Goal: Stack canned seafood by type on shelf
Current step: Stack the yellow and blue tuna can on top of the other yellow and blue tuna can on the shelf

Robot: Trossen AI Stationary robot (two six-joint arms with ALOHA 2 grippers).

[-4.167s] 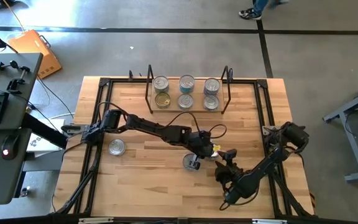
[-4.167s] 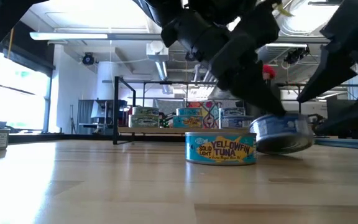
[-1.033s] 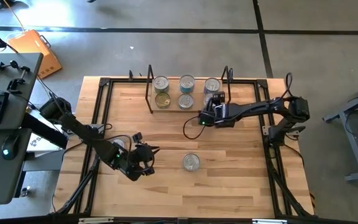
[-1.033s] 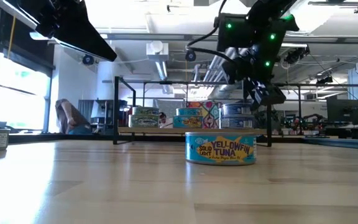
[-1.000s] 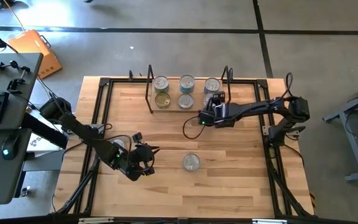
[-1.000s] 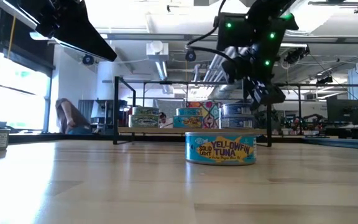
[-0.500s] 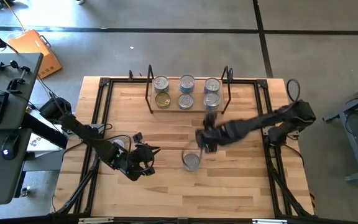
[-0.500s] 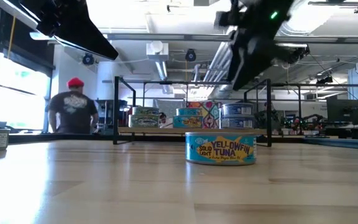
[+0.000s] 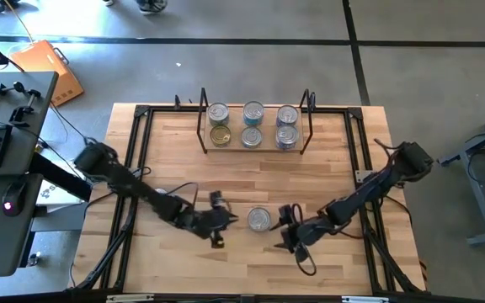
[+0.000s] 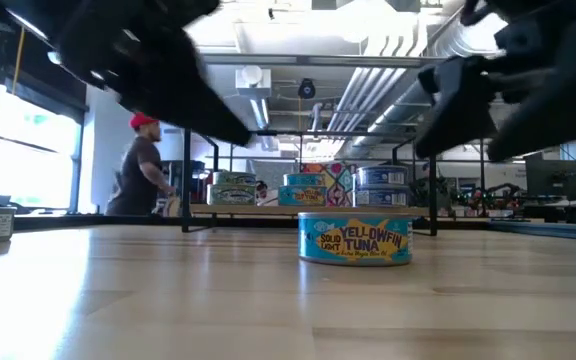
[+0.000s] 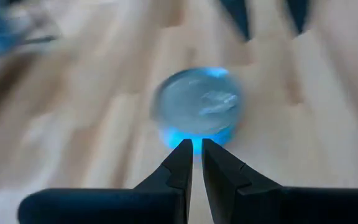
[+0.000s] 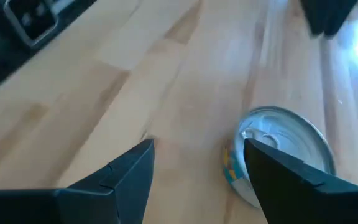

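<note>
Silver-lidded cans fill most of the shelf (image 9: 255, 148) at the far side: six lids show from above, in three columns, and the low view suggests some are stacked. You've got two cans (image 9: 259, 220) left, one a yellowfin tuna tin, upright near the table's (image 9: 226, 168) middle. Your left gripper (image 9: 222, 220) sits just left of it, fingers nearly shut and empty. Your right gripper (image 9: 290, 225) is just right of it, fingers spread wide, nothing held. Grab that yellowfin can and shelve it with its matching type.
</note>
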